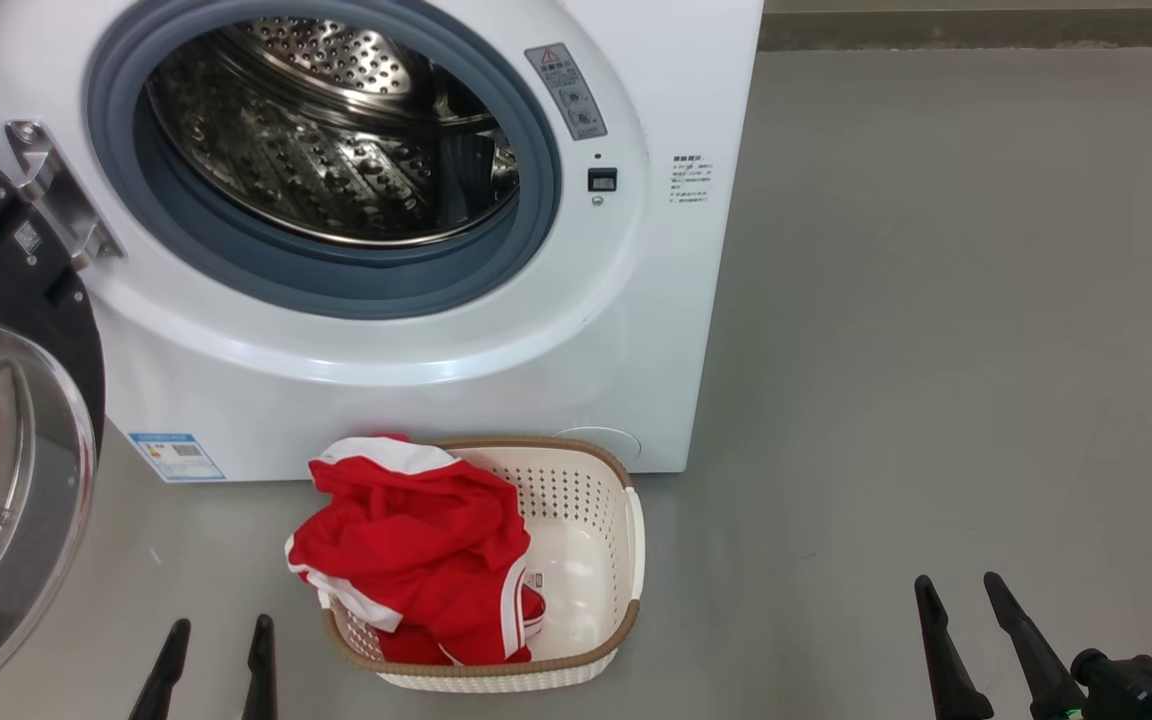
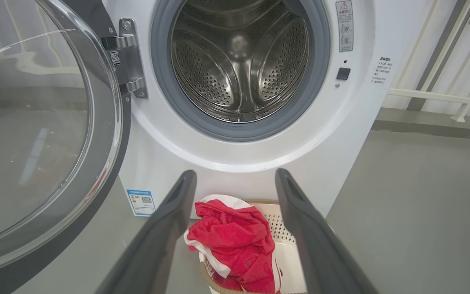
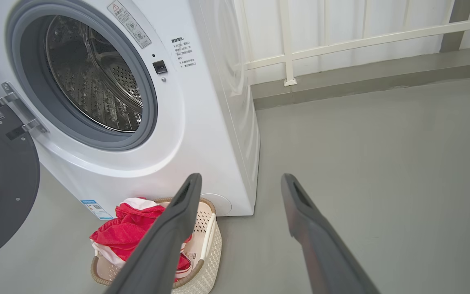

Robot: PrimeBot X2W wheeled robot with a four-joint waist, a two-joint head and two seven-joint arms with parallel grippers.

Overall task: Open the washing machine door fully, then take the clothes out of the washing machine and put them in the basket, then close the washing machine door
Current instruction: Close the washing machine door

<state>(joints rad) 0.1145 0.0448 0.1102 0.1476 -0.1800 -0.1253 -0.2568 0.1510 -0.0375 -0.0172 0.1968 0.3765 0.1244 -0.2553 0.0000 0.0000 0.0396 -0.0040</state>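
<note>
Door [image 1: 6, 430] cut off at left | clothes [image 1: 416, 540] cover half of basket [image 1: 576, 490]

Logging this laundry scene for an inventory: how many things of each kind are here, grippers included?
White boxy front-loading washing machine: 1
Round black-rimmed glass washing machine door: 1
Cream perforated plastic basket: 1
Heap of bright red clothes with white trim: 1
Dark two-fingered grippers: 2 (left gripper, right gripper)
Total: 6

Washing machine door [image 1: 6, 450] swung open, white washing machine [image 1: 416, 360], red clothes [image 1: 416, 550] heaped in cream basket [image 1: 576, 490] before it
</note>
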